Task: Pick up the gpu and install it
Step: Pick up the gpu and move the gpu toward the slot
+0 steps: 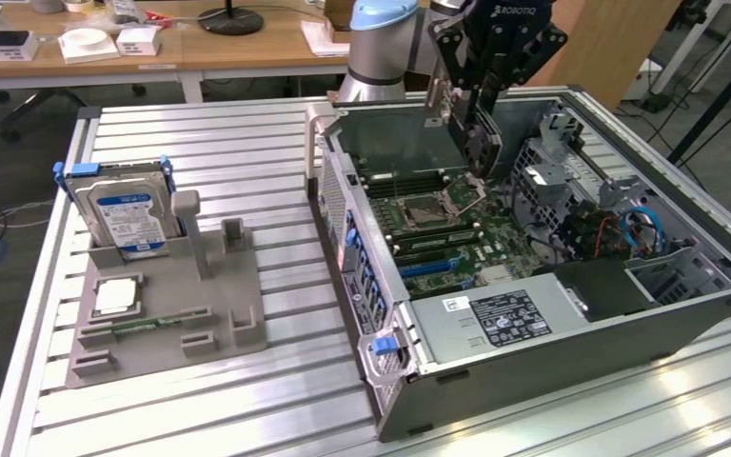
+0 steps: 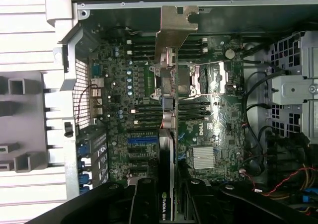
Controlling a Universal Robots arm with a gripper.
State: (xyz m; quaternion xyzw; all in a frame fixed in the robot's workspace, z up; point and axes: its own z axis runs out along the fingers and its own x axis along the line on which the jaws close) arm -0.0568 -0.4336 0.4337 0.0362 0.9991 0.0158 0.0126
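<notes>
Pincer (image 1: 474,90) pinching the gpu (image 2: 167,154) on edge, above the motherboard (image 1: 448,228) in the open computer case (image 1: 569,333), hard drive (image 1: 130,214) well apart on the desk (image 1: 213,129)

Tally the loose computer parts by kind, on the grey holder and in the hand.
Silver hard drive with blue label: 1
Square silvery processor chip: 1
Narrow green memory strip: 1
Dark flat graphics card, gripped by the hand: 1
Total: 4

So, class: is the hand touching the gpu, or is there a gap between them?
Touching. The wrist view shows the gpu edge-on, gripped between the two fingers of the hand, with no gap on either side.
</notes>
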